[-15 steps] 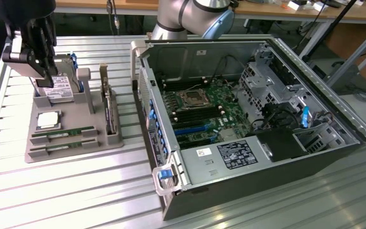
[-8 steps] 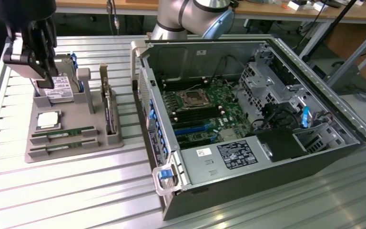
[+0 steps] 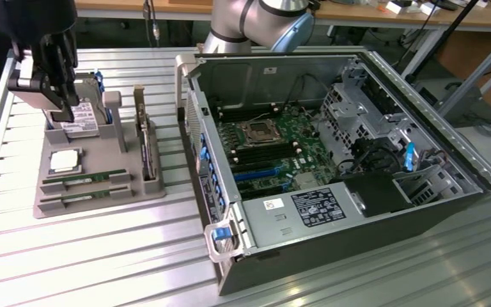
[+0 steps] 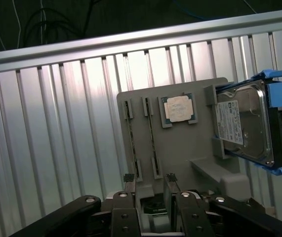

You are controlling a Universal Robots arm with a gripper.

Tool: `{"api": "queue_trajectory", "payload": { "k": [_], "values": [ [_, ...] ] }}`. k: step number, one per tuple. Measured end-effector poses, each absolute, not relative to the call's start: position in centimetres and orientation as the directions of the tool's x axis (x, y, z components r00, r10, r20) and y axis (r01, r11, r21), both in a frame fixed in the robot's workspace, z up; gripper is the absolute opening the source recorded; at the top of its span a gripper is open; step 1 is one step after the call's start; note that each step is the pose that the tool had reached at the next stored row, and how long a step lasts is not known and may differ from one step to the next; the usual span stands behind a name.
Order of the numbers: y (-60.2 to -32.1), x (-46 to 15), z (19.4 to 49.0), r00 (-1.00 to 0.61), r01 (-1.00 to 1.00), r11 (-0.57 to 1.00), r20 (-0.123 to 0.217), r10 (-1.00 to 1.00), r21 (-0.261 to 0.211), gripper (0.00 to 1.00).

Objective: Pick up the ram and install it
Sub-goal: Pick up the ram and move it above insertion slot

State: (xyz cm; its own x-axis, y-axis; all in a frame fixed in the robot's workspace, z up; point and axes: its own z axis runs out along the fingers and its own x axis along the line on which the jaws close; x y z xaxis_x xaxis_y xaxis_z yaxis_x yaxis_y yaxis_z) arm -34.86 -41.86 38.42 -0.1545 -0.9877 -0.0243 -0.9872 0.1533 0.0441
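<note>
Jaws stand open and empty over the grey tray [image 3: 100, 206] — the thin ram [image 3: 84, 176] lies just beside its twin [image 3: 84, 192], so an off-centre descent could clip both.

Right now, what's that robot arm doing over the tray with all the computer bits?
The robot's black end effector hangs open above the grey plastic holder tray, holding nothing. Two long thin green ram sticks lie in their slots on the tray, untouched. The open black computer case sits on the exterior view's right, with its green motherboard showing.
</note>
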Motion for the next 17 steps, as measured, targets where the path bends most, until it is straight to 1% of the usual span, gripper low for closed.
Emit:
{"api": "queue_trajectory", "payload": {
  "k": [17],
  "values": [
    [-41.9,-34.9,37.3,-0.154,-0.987,0.153,-0.024,-0.988,0.044,0.36]
  ]
}}
